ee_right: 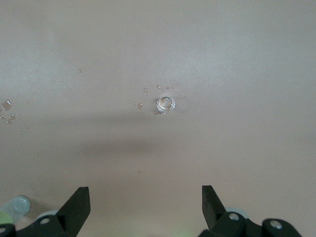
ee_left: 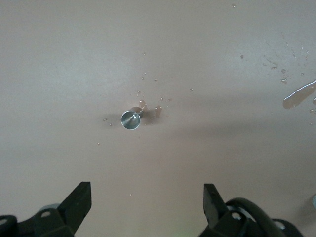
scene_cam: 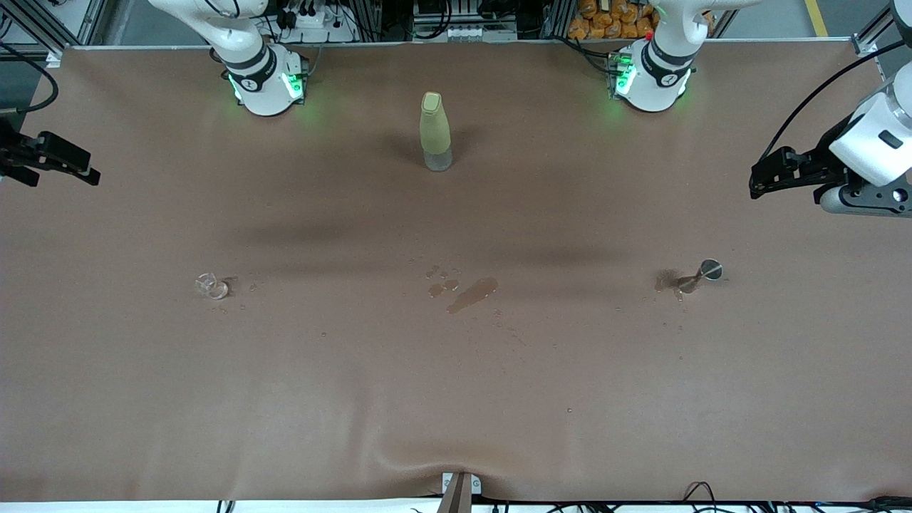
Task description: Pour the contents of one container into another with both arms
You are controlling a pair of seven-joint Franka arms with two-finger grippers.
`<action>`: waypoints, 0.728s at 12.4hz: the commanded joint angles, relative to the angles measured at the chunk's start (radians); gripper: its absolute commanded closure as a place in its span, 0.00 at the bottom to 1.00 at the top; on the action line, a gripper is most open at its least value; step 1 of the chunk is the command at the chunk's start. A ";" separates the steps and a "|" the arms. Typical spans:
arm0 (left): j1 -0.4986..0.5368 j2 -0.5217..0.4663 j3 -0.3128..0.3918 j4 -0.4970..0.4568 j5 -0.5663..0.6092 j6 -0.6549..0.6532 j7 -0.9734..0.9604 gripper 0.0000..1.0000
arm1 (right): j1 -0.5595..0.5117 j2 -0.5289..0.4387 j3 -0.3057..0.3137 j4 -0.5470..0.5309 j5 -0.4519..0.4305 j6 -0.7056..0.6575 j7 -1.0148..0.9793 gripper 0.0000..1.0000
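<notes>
Brown table cover carried a small glass cup toward the right arm's end and a metal jigger toward the left's, so each empty, wide-open gripper, left and right, hung by its own end.

no text, label, brand or number can be read anywhere in these views. the small dark marks on the white bases of the arms at the top of the frame are too small to make out, and the pale green bottle shows no legible print.
</notes>
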 commanded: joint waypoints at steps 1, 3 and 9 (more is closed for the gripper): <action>0.005 -0.014 -0.003 0.000 -0.012 -0.009 -0.017 0.00 | 0.017 -0.023 -0.012 -0.023 -0.017 0.008 0.015 0.00; 0.005 -0.012 -0.003 0.000 -0.010 -0.009 -0.017 0.00 | 0.016 -0.023 -0.009 -0.023 -0.017 0.009 0.015 0.00; 0.006 -0.006 0.000 0.015 -0.002 -0.008 0.009 0.00 | -0.046 -0.023 0.054 -0.021 -0.017 0.012 0.013 0.00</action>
